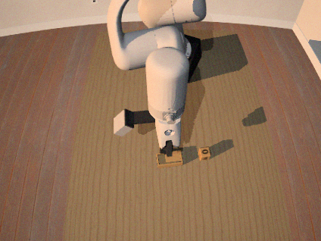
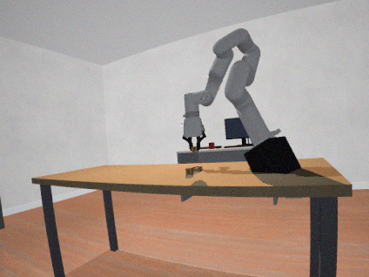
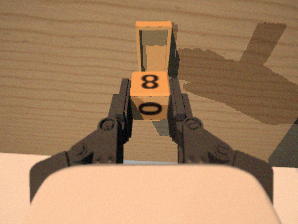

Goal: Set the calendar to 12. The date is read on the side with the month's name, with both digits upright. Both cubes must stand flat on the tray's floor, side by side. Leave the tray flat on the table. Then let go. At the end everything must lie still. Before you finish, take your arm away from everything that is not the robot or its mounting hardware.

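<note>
My gripper [image 3: 150, 91] is shut on an orange cube [image 3: 150, 95] whose visible faces show 8 and 0. It holds the cube well above the table, as the exterior view shows [image 2: 194, 148]. The orange tray [image 3: 154, 47] lies flat on the table straight below and looks empty; it also shows in the top view [image 1: 169, 159] and the exterior view [image 2: 193, 170]. The second orange cube [image 1: 204, 153] stands on the table to the right of the tray, apart from it, with a 0 on top. In the top view the arm hides the held cube.
A pale grey block [image 1: 123, 123] fixed to my arm shows in the top view to the left of and behind the tray. The black robot base [image 2: 271, 155] stands at the far side of the table.
</note>
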`<state>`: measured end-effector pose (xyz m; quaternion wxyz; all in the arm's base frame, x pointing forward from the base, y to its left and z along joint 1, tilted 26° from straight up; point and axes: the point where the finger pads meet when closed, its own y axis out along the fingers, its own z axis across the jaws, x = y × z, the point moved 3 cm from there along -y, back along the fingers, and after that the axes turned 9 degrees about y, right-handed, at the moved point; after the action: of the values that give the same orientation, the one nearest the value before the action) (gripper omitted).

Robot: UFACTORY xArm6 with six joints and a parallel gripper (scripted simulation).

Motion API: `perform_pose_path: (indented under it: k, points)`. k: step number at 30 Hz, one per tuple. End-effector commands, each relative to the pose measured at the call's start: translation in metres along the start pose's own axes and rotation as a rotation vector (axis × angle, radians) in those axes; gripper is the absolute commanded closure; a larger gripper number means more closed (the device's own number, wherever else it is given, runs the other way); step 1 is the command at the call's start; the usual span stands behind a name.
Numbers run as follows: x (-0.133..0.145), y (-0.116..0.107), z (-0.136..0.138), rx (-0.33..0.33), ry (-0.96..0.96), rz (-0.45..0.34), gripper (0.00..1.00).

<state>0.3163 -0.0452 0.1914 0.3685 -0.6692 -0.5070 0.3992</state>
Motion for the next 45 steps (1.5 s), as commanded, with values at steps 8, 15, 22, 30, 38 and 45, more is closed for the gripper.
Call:
perform_pose_path:
  k: [8,15,22,30,38,45]
  points:
    - [-0.002,-0.014,0.001,0.009,0.0,0.001,0.73]
    - [-0.023,-0.011,-0.004,0.014,-0.001,-0.002,0.73]
    - [-0.09,-0.005,-0.012,0.008,0.0,0.002,0.73]
    - [-0.091,-0.005,-0.012,0.008,0.0,0.002,0.73]
    - [-0.091,-0.004,-0.012,0.008,0.0,0.002,0.73]
    - [-0.091,0.013,-0.012,0.009,0.0,0.001,0.73]
